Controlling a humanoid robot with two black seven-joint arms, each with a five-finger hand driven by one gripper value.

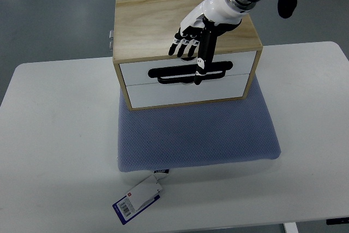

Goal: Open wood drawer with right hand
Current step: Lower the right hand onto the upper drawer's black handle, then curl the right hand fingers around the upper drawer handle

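The wood drawer box point(152, 23) stands on a blue cushion, its white fronts facing me. The upper drawer point(136, 72) has a long black handle slot point(174, 73); the lower drawer point(180, 92) sits under it. Both look closed. My right hand point(191, 53) reaches in from the upper right and rests over the box's top front edge. Its four fingers point(182, 45) hang loosely over the edge, holding nothing. The black thumb point(202, 61) points straight down across the upper front, its tip at the handle slot.
The blue mesh cushion point(196, 135) lies on a white table point(54, 135). A paper tag point(139, 199) hangs off the cushion's front left corner. A small metal fitting point(110, 39) juts from the box's left side.
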